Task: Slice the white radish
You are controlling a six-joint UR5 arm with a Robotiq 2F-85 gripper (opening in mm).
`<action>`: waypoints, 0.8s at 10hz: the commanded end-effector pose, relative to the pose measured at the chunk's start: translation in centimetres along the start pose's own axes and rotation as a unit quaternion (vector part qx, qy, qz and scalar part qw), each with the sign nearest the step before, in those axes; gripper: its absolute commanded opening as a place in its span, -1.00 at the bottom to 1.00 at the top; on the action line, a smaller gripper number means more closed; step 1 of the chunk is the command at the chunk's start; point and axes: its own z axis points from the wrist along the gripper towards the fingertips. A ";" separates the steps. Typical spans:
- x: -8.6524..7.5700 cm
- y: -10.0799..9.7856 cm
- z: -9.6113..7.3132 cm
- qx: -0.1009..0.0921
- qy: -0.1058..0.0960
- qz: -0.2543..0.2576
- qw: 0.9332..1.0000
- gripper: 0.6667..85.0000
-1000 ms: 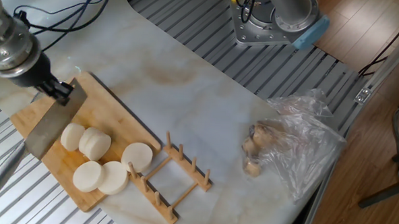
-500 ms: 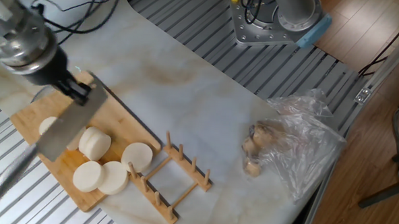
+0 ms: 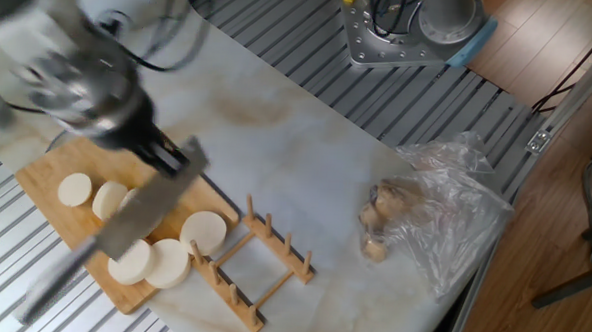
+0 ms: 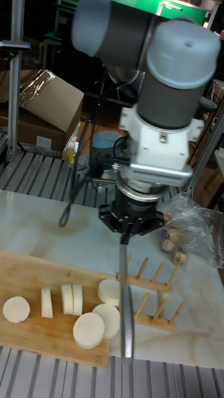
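Observation:
The white radish lies cut into several round slices (image 3: 204, 232) on the bamboo cutting board (image 3: 68, 158). In the tall fixed view, some slices (image 4: 67, 298) stand on edge mid-board, one disc (image 4: 16, 309) lies flat at the left end, and others (image 4: 89, 329) pile at the right end. My gripper (image 3: 164, 156) (image 4: 126, 235) is shut on a knife. The knife's blade (image 3: 144, 211) (image 4: 126, 298) hangs over the board's right half, above the slices. The arm is blurred by motion in the fixed view.
A wooden dish rack (image 3: 257, 264) (image 4: 152, 292) stands right against the board's right end. A clear plastic bag with brownish lumps (image 3: 414, 216) (image 4: 186, 233) lies at the table's right edge. The robot base (image 3: 397, 30) is at the back.
My gripper has swung right with the knife, from the board's left corner to above its middle. Slices at the left end, earlier covered by the blade, now show.

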 end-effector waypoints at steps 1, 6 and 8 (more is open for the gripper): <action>2.3 4.6 1.9 0.004 0.008 0.032 0.999 -0.98; 2.5 4.3 2.8 0.014 0.011 0.014 1.000 -0.98; 2.6 3.9 2.8 0.023 0.011 0.008 1.000 -0.98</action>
